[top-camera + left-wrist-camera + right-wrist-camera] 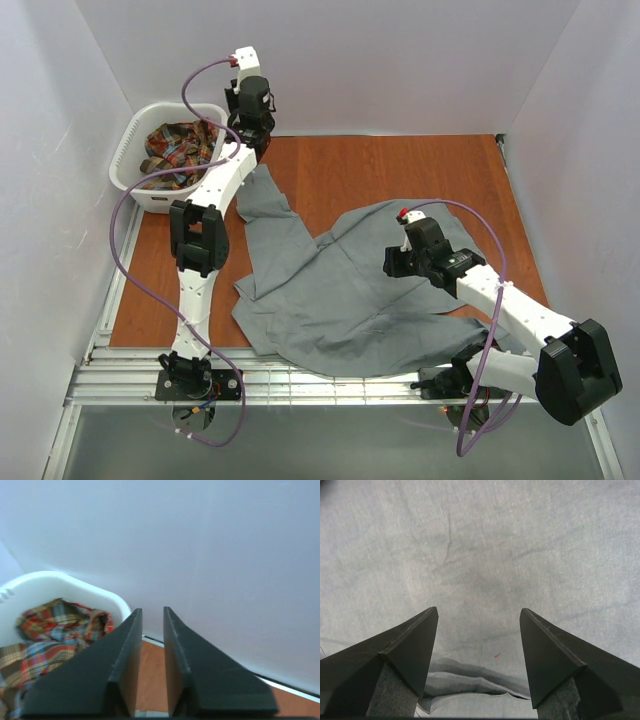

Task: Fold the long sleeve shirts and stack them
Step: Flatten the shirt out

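Note:
The grey shirt lies spread and rumpled across the middle of the wooden table, with one sleeve reaching back towards the left arm. The plaid shirt is bunched inside the white basket; it also shows in the left wrist view. My left gripper is raised at the back beside the basket and faces the wall, its jaws a narrow gap apart and empty. My right gripper hovers just above the grey shirt's right part, open wide and empty. A fold edge of grey cloth lies between its fingers.
The white basket stands in the back left corner against the white walls. Bare wood table shows behind the shirt and at the left front. The shirt's lower hem hangs over the metal rails at the near edge.

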### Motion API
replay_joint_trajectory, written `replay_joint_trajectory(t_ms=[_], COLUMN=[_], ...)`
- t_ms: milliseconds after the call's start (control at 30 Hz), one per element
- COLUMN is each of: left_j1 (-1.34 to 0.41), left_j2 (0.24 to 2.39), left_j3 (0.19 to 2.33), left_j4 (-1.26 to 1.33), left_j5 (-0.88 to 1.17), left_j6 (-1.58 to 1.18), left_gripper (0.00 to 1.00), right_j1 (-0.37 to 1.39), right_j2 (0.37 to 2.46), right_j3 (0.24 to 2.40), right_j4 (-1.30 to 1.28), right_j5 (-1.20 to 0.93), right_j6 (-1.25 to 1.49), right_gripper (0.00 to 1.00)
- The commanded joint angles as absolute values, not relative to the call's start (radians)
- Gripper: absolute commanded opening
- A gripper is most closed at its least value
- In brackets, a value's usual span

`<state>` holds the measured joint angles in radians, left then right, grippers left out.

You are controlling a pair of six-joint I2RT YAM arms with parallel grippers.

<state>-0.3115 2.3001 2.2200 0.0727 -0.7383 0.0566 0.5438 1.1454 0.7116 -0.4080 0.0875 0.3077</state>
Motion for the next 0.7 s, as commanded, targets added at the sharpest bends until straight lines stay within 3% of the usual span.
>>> replay_joint_trajectory(t_ms=[0,33,67,200,433,667], left_j1=[-0.270,-0.265,-0.268,-0.282,-0.307,-0.411], left_j2=[2.270,2.252,2.241,2.123,1.748,1.637], left_j3=[2.211,2.203,2.182,2.048,1.428,1.146], left_j4=[0.075,0.040,-0.054,-0.360,-0.515,-0.548], left_j5=[-0.600,-0.553,-0.516,-0.303,-0.075,-0.037], left_j6=[0.017,-0.039,-0.072,-0.267,-0.569,-0.626], left_gripper=[0.19,0.25,0.48,0.78,0.79,0.65], right_j1=[0.548,0.548,0.546,0.549,0.572,0.581], right_j2=[1.140,1.144,1.152,1.209,1.243,1.238], right_j3=[0.755,0.756,0.761,0.793,0.808,0.749], right_j4=[-0.348,-0.342,-0.342,-0.342,-0.402,-0.446], right_j5=[0.133,0.126,0.118,0.068,0.038,0.049], right_j6=[0.313,0.304,0.296,0.264,0.238,0.253], right_gripper=[0.63,0.65,0.66,0.67,0.67,0.68])
